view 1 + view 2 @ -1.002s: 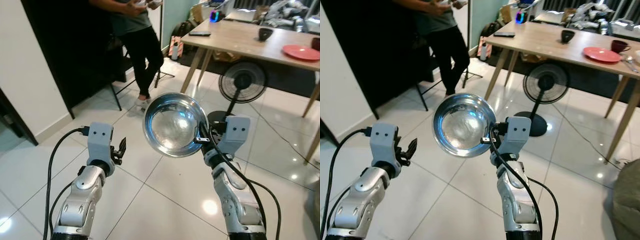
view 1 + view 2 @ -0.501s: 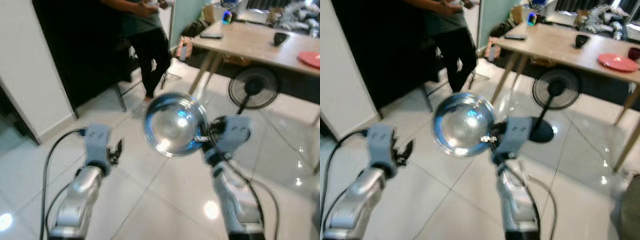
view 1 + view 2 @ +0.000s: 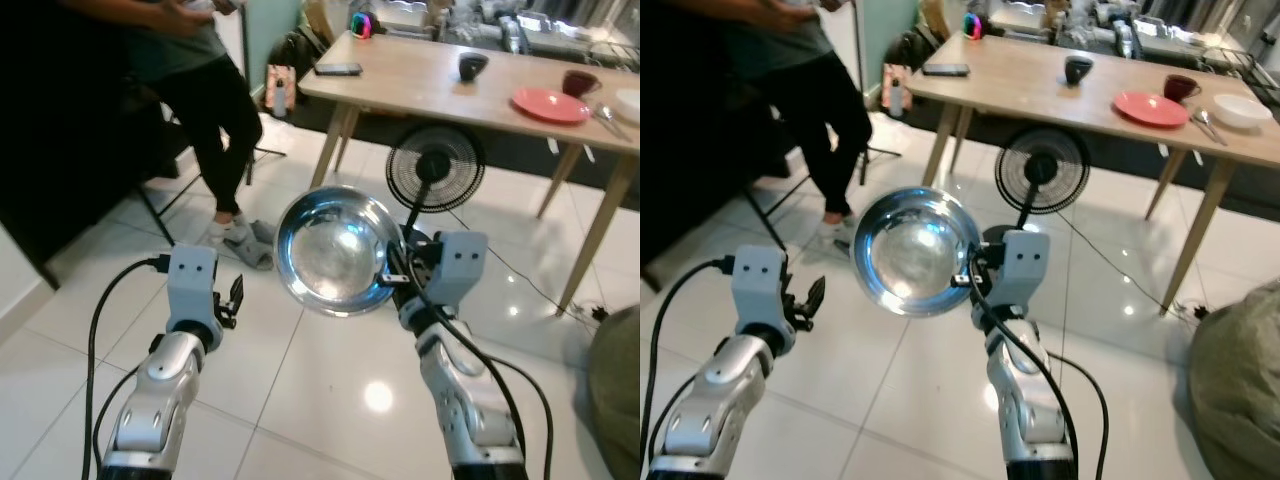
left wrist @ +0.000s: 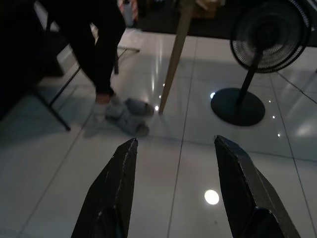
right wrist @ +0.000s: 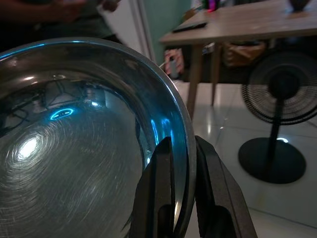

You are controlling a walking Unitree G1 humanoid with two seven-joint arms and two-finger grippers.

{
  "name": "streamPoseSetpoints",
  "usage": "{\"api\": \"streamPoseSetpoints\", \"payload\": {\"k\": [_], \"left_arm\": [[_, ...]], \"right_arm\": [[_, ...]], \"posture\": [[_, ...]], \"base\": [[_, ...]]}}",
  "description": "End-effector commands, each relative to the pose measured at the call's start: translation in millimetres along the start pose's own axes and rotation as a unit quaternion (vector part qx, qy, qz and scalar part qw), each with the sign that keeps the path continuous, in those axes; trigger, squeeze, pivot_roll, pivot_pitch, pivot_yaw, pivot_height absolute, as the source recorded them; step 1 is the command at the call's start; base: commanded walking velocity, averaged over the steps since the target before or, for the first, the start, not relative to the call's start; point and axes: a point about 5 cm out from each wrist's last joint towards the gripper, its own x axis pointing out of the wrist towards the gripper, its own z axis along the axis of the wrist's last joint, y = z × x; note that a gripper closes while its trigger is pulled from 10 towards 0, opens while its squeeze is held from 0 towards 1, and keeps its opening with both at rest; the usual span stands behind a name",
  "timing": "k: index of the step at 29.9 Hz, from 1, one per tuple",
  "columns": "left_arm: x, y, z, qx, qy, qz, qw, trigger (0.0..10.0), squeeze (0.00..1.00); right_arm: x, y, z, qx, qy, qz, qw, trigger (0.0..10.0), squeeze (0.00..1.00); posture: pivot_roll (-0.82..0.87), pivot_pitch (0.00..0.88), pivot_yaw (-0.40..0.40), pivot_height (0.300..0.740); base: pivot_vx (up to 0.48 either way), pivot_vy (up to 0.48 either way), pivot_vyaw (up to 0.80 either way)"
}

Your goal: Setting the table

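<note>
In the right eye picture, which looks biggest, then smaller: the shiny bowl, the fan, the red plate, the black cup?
1. Shiny bowl, but it's held close to the camera, so it looks extra big.
2. Fan.
3. Red plate.
4. Black cup.

The bowl (image 3: 908, 252) is shiny silver steel, with faint circular brush marks inside and a blue glint on its wall. The right hand (image 5: 177, 163) has black fingers (image 5: 159, 198), and so does the left hand (image 4: 174, 148). Both arms are silver with pale grey wrist blocks and black cables. The floor (image 3: 300, 400) is glossy white tile with thin dark seams. The bench (image 3: 1040, 85) is pale wood; on it sit a red plate (image 3: 1150, 108), a white bowl (image 3: 1242, 108) and what looks like a dark red cup (image 3: 1181, 87). The fan (image 3: 1036, 165) is black. A person (image 3: 205, 100) wears black trousers.
</note>
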Motion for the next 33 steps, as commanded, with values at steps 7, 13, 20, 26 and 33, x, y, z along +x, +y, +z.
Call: {"api": "streamPoseSetpoints", "payload": {"k": [7, 13, 20, 26, 33], "left_arm": [[-0.7, -2.9, -2.6, 0.001, 0.005, -0.005, 1.000, 10.0, 0.00], [-0.1, -1.9, -1.7, 0.002, 0.004, -0.003, 1.000, 10.0, 0.00], [0.0, -0.7, -0.4, 0.006, 0.002, -0.003, 1.000, 10.0, 0.00], [0.0, 0.6, 0.3, 0.008, 0.000, -0.002, 1.000, 10.0, 0.00], [0.3, 1.0, 4.4, 0.011, -0.005, -0.003, 1.000, 10.0, 0.00]], "right_arm": [[-0.4, -4.6, 1.3, 0.001, -0.004, -0.009, 1.000, 10.0, 0.00], [0.3, -4.3, 2.3, 0.002, -0.008, -0.011, 1.000, 10.0, 0.00], [1.2, -1.8, 4.2, 0.004, -0.015, -0.006, 1.000, 10.0, 0.00], [1.7, -0.3, 6.6, 0.006, -0.022, -0.004, 1.000, 10.0, 0.00], [2.7, 1.2, 8.6, 0.010, -0.028, -0.005, 1.000, 10.0, 0.00]], "posture": [[-0.02, 0.000, 0.082, 0.740], [-0.01, 0.000, 0.085, 0.740], [-0.01, 0.000, 0.088, 0.740], [0.00, 0.000, 0.090, 0.740], [0.01, 0.000, 0.094, 0.740]], "base": [[0.480, 0.000, -0.80], [0.480, 0.000, -0.75], [0.480, 0.000, 0.00], [0.480, 0.000, 0.00], [0.480, 0.000, 0.00]]}}
